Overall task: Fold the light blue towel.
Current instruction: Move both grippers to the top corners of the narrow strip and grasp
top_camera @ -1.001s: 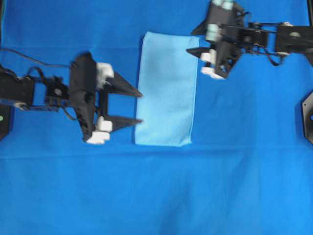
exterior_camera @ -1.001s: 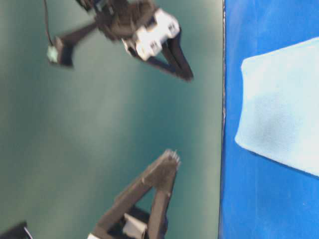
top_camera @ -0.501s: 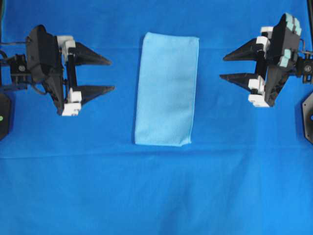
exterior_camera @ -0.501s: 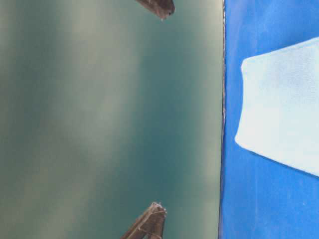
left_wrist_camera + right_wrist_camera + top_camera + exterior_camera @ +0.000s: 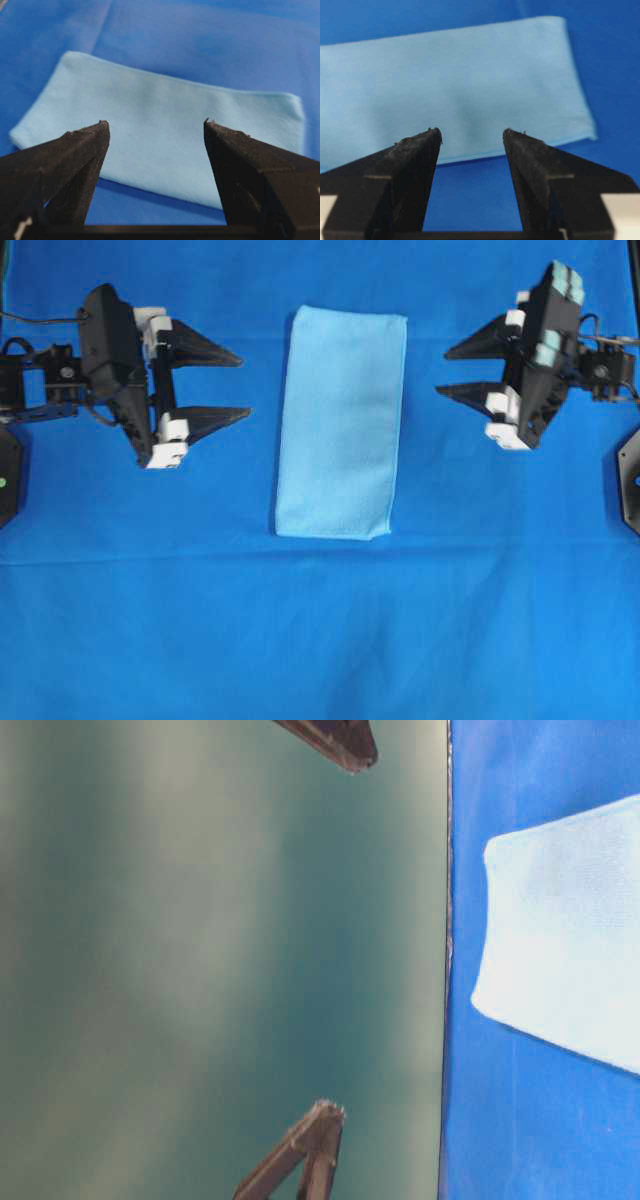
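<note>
The towel (image 5: 341, 422) lay flat in the middle of the bench (image 5: 320, 640), already a narrow upright rectangle with crisp edges, so it looked folded in half at least once, and nothing was touching it. A second earlier both arms were crowding it, the left pincer (image 5: 227, 387) with its tips right at the towel's left edge and the right pincer (image 5: 460, 371) hovering over the top right corner; now both had backed off to the sides, well apart from the cloth, and pointed inward at it from opposite flanks. The towel itself had not shifted a bit over that second. Both pincers stood wide open and held nothing: the left wrist view showed the two dark fingers (image 5: 75, 155) spread with the towel's long edge framed between them, and the right wrist view gave the same picture from the other side, fingers (image 5: 410, 160) apart, cloth beyond. That retreat read either as a fold just finished or as a reset before another one; from here I couldn't say which.
</note>
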Controlling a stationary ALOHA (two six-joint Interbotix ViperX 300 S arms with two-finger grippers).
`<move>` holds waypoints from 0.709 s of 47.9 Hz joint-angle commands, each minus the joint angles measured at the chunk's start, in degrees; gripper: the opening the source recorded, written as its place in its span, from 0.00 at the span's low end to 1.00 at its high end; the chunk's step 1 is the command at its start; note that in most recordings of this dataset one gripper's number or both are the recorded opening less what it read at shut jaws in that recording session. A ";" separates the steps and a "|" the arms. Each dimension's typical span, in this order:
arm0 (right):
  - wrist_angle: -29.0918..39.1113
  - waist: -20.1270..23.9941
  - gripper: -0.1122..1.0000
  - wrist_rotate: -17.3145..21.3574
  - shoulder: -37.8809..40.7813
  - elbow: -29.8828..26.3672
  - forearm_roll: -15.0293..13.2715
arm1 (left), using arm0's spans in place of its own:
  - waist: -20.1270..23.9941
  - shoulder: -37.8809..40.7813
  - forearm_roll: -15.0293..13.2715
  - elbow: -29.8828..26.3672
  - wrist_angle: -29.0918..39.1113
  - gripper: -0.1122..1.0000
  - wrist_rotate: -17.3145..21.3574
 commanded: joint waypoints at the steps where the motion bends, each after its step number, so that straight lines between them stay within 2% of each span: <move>1: -0.35 -2.72 0.61 -0.44 2.90 -3.16 -0.18 | 2.64 2.99 0.09 -3.16 -0.62 0.76 0.44; 12: -0.70 -8.44 0.61 -0.70 14.15 -9.14 -2.64 | 7.82 13.89 0.09 -9.14 -0.53 0.76 3.08; 28: -2.81 -12.92 0.61 -0.70 29.53 -15.47 -3.08 | 12.92 29.36 0.09 -16.96 -2.37 0.76 3.25; 34: -4.04 -14.15 0.61 -0.79 32.52 -16.35 -3.08 | 14.06 34.28 0.09 -19.34 -4.13 0.76 3.25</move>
